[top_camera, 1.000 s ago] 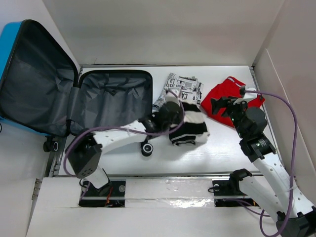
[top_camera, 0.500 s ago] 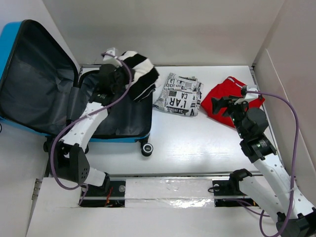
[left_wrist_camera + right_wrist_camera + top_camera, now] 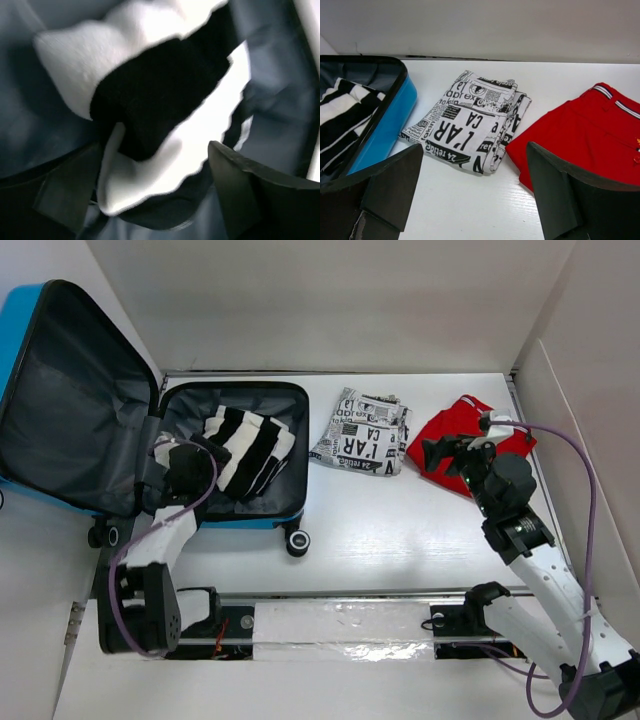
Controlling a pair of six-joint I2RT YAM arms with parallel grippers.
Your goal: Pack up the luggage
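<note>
— Luggage position?
— The luggage lies open at the left of the tabletop, with a striped garment in its lower half.
— Pincers?
— Left pincer spread wide over that garment. Right pincer wide, gripping nothing, near the red garment.

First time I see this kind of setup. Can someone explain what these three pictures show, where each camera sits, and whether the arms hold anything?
Two robot arms are bolted at the near edge of a white table. The wide picture looks down from above; the other two come from a camera on each wrist, with dark fingers at the bottom corners. An open blue suitcase lies on the left, a black-and-white striped garment in it. Beside it lie a newsprint-pattern garment and a red garment. The left gripper is open over the striped one; the right gripper is open above the table. Nothing is held.
</note>
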